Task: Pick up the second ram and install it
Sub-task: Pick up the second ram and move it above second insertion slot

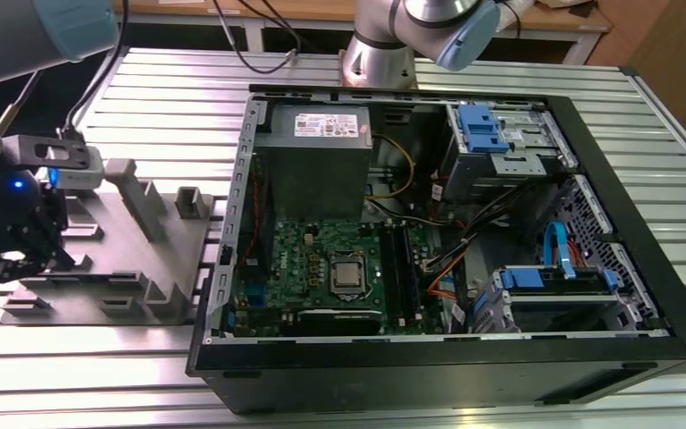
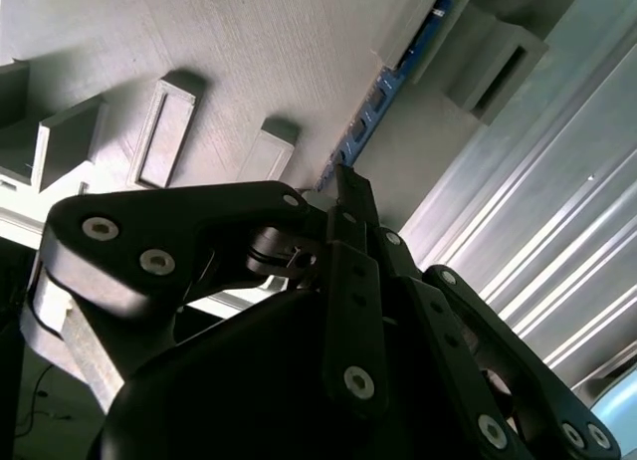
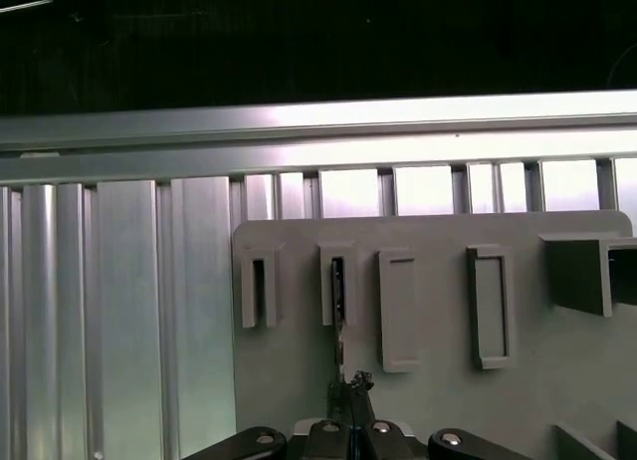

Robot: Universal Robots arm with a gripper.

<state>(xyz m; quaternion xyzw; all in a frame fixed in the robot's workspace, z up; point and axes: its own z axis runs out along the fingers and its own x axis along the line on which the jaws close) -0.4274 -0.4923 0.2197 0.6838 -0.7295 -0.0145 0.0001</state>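
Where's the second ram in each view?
Exterior view: hidden at the gripper, over the grey holder tray.
Second wrist view: the second ram, a bluish strip running from its slot to the gripper.
First wrist view: thin edge-on strip, slot to gripper.
Shared landmark: the grey holder tray.

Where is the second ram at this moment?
In the first wrist view, the second ram stands edge-on in a slot of the grey holder tray, with its near end at the gripper.

I am working over a ribbed metal counter (image 1: 164, 98). A grey holder tray (image 1: 111, 261) and an open computer case (image 1: 439, 366) are sitting on it, side by side.
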